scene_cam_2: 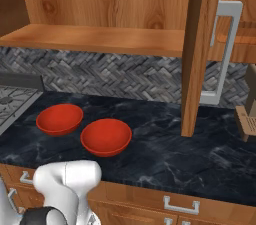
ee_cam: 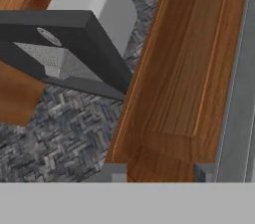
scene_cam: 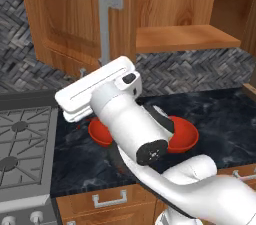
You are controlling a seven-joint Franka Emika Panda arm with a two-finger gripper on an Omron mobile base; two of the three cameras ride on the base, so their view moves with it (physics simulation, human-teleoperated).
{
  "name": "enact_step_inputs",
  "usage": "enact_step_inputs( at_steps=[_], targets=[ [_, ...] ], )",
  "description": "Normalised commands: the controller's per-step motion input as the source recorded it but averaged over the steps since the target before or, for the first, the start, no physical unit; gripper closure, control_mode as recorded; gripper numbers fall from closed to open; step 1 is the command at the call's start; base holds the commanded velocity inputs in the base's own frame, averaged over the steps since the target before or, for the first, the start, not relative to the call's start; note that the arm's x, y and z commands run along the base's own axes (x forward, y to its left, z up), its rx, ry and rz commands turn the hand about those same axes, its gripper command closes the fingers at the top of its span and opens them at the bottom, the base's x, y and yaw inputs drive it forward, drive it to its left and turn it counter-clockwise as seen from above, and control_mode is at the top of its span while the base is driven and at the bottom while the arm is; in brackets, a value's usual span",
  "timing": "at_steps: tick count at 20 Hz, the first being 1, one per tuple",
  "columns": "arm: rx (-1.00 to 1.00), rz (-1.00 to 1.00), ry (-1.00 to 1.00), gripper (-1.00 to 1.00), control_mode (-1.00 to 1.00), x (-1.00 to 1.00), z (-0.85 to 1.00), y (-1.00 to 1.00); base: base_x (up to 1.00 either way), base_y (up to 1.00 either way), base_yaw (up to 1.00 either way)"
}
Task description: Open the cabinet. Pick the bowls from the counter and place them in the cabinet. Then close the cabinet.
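The warm brown wooden wall cabinet (scene_cam_2: 100,39) stands open, both panelled doors swung out and its wooden shelf (scene_cam_2: 95,38) bare, but the opening step seems still under way, the left door being swung further out. The two glossy red shallow bowls (scene_cam_2: 106,137) sit side by side on the dark marbled stone surface (scene_cam_2: 200,154), below the shelf, right of the grey gas stove (scene_cam: 22,144). The hand hovers near the left door's long silver bar handle (scene_cam: 104,24). The pincer (ee_cam: 159,173) shows two small tips set apart with nothing between them, so it seems open and empty. Next it should probably keep pushing the left door further open.
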Motion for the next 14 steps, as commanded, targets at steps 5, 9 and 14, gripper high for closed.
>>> enact_step_inputs(
  at_steps=[5, 9, 14],
  targets=[
    [0.01, -0.21, 0.00, 1.00, -1.00, -0.48, 0.03, 0.04, 0.00, 0.00, 0.00],
    [0.10, -0.22, -0.01, 1.00, -1.00, -0.83, 0.00, -0.50, 0.00, 0.00, 0.00],
    [0.15, -0.14, -0.23, 1.00, -1.00, -1.00, 0.10, -0.35, 0.00, 0.00, 0.00]
  ],
)
